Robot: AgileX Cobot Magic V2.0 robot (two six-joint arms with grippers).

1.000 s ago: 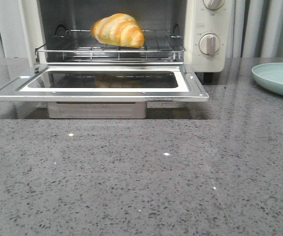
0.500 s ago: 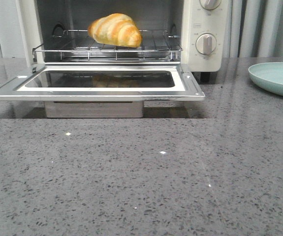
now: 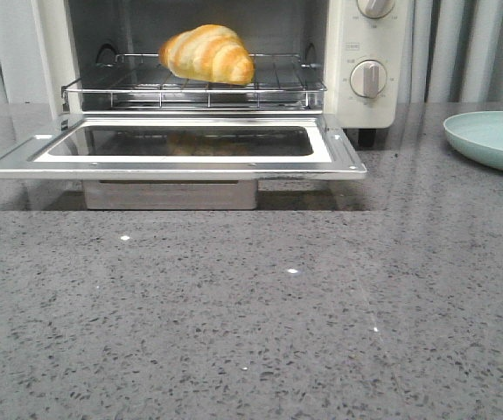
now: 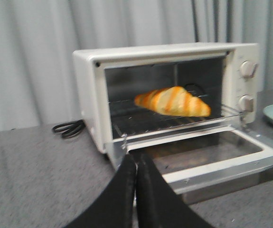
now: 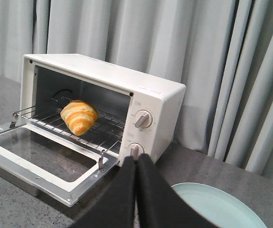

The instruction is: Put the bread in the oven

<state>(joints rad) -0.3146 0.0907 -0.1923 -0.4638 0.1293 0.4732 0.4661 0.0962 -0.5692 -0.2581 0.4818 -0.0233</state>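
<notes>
Nothing has really moved: bread (image 3: 208, 54) stays on the oven (image 3: 369, 61) rack, upper centre of my front view. Left tool (image 4: 136, 164) and right tool (image 5: 136, 164) are closed, empty.

No legible text on the oven (image 5: 161, 110) or elsewhere
</notes>
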